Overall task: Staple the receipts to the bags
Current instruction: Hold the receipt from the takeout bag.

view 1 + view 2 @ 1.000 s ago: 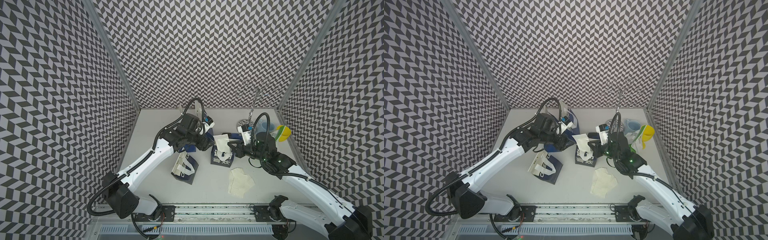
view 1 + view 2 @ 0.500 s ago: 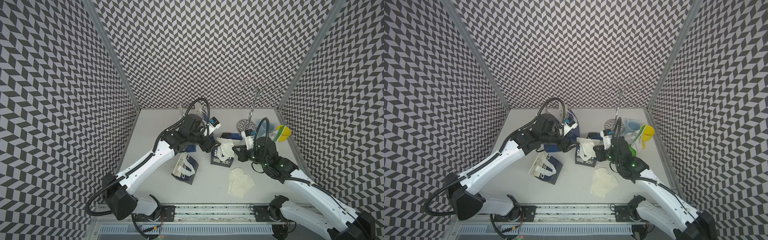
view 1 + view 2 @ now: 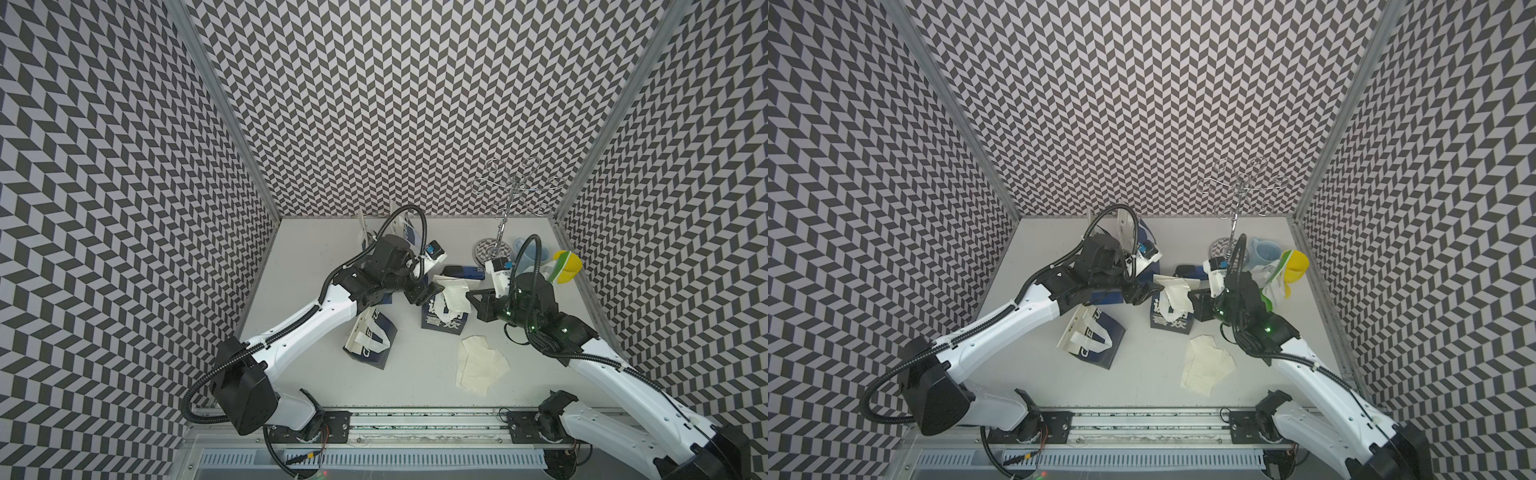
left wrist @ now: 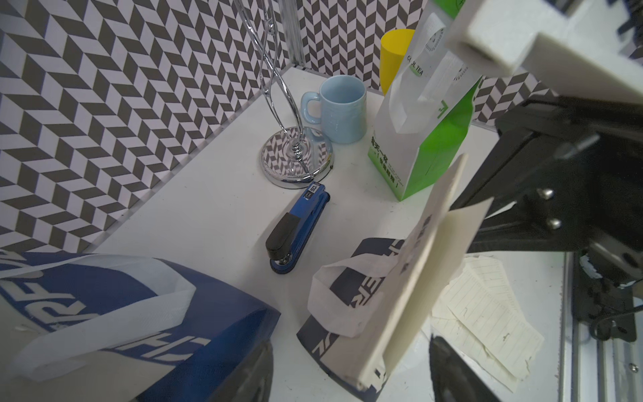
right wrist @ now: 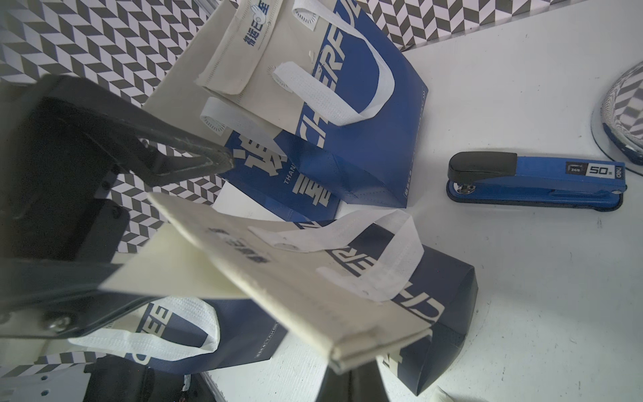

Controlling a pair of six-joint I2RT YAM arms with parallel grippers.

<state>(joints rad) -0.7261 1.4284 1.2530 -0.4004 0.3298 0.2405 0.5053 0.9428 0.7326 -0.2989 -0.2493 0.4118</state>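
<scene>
Only the wrist views show the grip: the left gripper [image 5: 184, 229] spread wide astride the lifted cream edge of the bag [image 5: 417, 289], the right gripper [image 5: 348, 369] pinched shut on that edge, a receipt [image 5: 191, 275] tucked beneath. A second ago the left gripper hung back by the rear bags [image 5: 355, 139]; the stapler [image 5: 536, 181] has stayed put.

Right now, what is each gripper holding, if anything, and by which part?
Right gripper: shut on the middle blue bag, at its cream top edge. Left gripper: jaws open around that same edge, holding nothing.
</scene>
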